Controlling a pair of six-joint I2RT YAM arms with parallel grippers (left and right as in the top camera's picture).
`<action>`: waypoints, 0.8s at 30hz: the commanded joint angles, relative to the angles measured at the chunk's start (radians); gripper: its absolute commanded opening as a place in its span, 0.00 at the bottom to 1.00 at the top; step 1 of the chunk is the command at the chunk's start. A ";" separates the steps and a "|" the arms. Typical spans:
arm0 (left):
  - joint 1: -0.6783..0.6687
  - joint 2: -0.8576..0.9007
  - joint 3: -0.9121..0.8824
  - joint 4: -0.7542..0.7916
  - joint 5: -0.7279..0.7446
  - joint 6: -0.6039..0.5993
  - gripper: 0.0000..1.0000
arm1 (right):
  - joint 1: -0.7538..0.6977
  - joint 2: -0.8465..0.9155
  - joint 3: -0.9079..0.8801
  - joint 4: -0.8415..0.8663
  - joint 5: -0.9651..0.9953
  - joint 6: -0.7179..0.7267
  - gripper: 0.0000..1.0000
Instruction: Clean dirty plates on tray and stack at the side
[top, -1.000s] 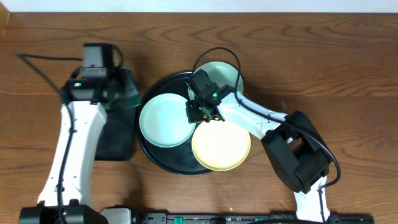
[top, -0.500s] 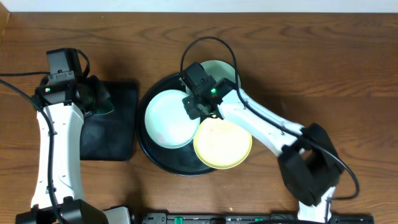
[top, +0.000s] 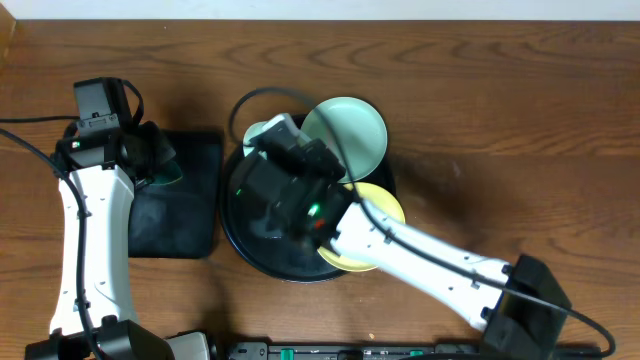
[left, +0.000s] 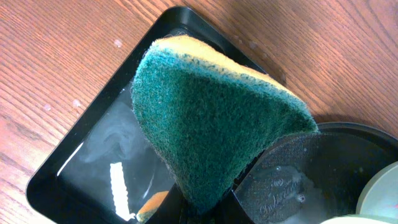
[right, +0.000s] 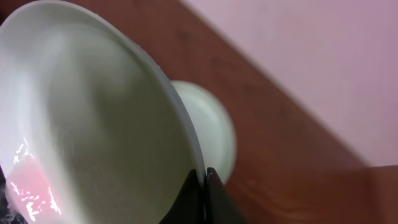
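Observation:
My right gripper (right: 204, 179) is shut on the rim of a pale mint plate (right: 93, 112) and holds it tilted, lifted above the round black tray (top: 250, 250). In the overhead view the raised right wrist (top: 285, 165) hides most of this plate; only an edge (top: 256, 130) shows. A second mint plate (top: 350, 135) lies at the tray's back right and also shows in the right wrist view (right: 214, 124). The yellow plate (top: 388, 205) lies partly under the arm. My left gripper (left: 205, 208) is shut on a green-and-yellow sponge (left: 211, 112).
A rectangular black tray (top: 195, 215) with water in it lies left of the round tray, under the sponge; it also shows in the left wrist view (left: 81, 155). The round tray's rim (left: 360, 129) is close on its right. Bare wooden table (top: 520, 130) lies to the right.
My right gripper has lifted the left mint plate off the round tray and tilted it up toward the camera. My left arm moved left with the sponge a second ago, then held still.

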 joint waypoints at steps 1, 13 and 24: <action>0.005 -0.006 0.014 -0.002 -0.013 0.017 0.08 | 0.052 -0.024 0.023 0.024 0.288 -0.055 0.01; 0.005 -0.006 0.014 -0.002 -0.013 0.017 0.08 | 0.108 -0.027 0.023 0.063 0.411 -0.097 0.01; 0.005 -0.006 0.014 -0.007 -0.013 0.017 0.08 | -0.059 -0.027 0.022 -0.100 -0.303 0.148 0.01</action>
